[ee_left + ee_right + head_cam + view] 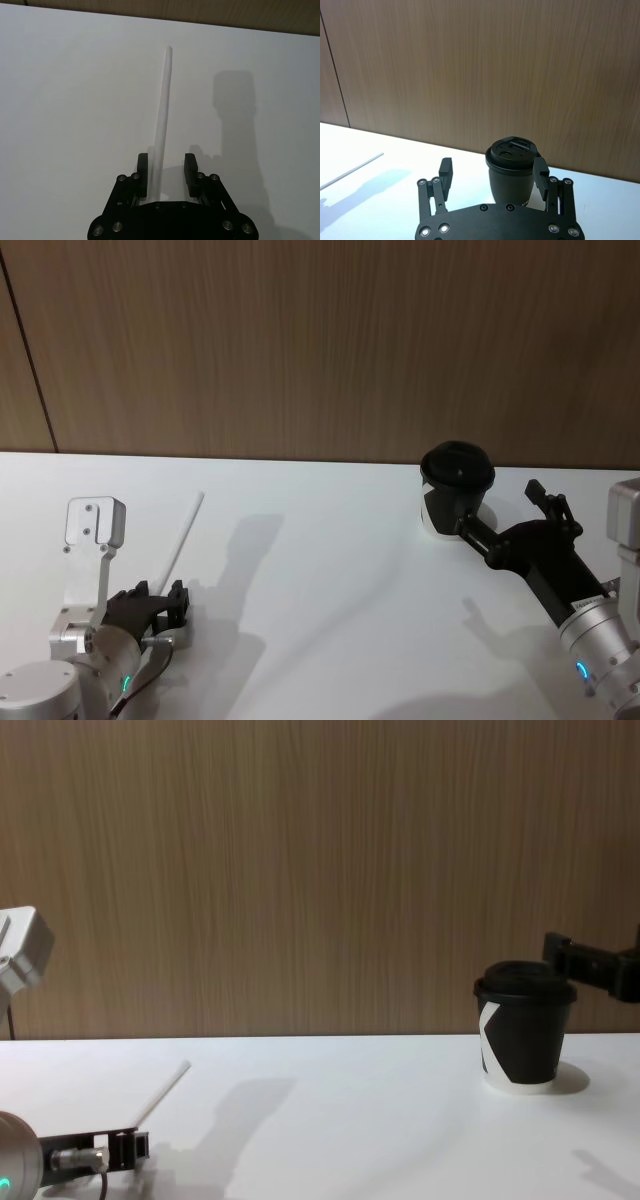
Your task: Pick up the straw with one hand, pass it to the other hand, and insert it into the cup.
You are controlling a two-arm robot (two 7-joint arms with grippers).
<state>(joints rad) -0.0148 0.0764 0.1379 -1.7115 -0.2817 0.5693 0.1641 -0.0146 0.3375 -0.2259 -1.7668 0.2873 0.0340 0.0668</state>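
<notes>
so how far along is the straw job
Nothing is finished yet. The straw lies flat on the table, its near end between the open fingers of the left pincer, not yet gripped. The right pincer is open with the cup beyond its fingertips; the cup has its lid on and no straw in it. Left to do: grasp, lift, handover, insertion.

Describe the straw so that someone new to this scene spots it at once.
Take the white table under the wood-panelled wall, and look to the robot's left side. The straw lies flat there, its near end between the open fingers of the left gripper. It is long, thin and white, unlike the squat black cup far right.
</notes>
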